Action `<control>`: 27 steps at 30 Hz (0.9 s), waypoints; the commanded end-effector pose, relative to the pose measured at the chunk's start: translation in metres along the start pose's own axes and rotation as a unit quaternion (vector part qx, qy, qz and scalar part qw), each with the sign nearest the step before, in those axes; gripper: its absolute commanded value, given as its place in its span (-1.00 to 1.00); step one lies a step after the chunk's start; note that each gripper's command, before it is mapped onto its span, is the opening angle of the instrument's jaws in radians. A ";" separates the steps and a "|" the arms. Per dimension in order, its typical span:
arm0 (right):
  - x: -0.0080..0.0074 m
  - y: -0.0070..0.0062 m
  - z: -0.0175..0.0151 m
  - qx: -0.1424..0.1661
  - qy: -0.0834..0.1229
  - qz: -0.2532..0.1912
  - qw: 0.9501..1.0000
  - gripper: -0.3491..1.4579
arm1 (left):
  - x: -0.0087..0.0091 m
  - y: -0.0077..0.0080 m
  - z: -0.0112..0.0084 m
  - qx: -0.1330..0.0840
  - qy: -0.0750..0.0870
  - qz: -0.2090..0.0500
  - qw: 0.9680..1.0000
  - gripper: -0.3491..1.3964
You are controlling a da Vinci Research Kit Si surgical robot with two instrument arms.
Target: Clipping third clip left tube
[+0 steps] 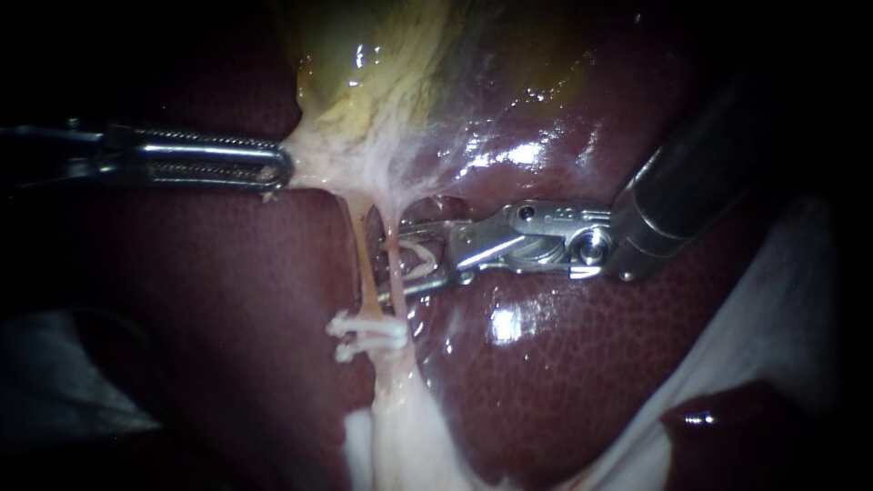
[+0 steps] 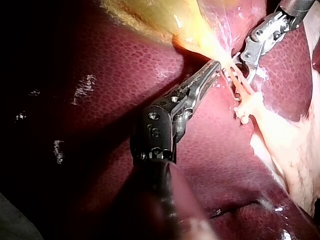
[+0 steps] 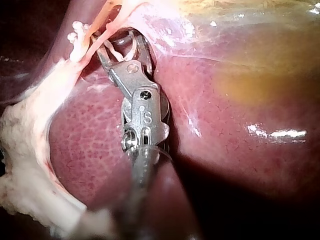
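My left instrument (image 1: pixel 273 169) comes in from the left, its jaws shut on the pale tissue at the gallbladder (image 1: pixel 382 64) neck, holding it toward the left. Two thin tubes run down from there: an orange left tube (image 1: pixel 362 259) and a pinker right tube (image 1: pixel 393 264). Two white clips (image 1: pixel 368 335) lie across them lower down. My right instrument (image 1: pixel 407 259) reaches in from the upper right with its jaws standing wide, a white clip (image 1: pixel 420 255) held between them, reaching behind the right tube above the two clips. In the right wrist view the jaws (image 3: pixel 120 47) sit against the tubes (image 3: pixel 100 25).
Dark red liver (image 1: pixel 546 364) lies under and around everything. White gauze (image 1: pixel 773 300) lies at the lower right, and pale fatty tissue (image 1: pixel 400 427) hangs below the clips. In the left wrist view my right instrument (image 2: pixel 246 64) stands just beyond my left one (image 2: pixel 215 67).
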State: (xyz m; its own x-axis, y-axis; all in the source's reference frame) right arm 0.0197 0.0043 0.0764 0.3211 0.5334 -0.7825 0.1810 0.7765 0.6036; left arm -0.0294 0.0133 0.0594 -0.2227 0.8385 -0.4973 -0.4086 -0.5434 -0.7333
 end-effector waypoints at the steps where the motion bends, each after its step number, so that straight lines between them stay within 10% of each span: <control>1: 0.0001 -0.0001 -0.0005 0.001 0.000 0.003 1.000 -0.18 | 0.0000 0.0000 0.0000 0.000 0.000 0.000 1.000 -1.00; 15: 0.0021 -0.0019 -0.0084 0.004 0.004 0.027 1.000 -0.20 | 0.0000 -0.0006 -0.0003 -0.001 -0.001 0.000 1.000 -1.00; 27: 0.0055 -0.0061 -0.0086 0.020 0.006 0.076 0.997 -0.12 | 0.0000 -0.0008 -0.0004 -0.002 -0.001 0.000 1.000 -1.00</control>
State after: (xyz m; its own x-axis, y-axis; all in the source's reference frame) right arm 0.0126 0.0053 0.0666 0.3359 0.6484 -0.6832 0.1686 0.6723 0.7208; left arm -0.0287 0.0137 0.0598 -0.2241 0.8383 -0.4971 -0.4057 -0.5440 -0.7345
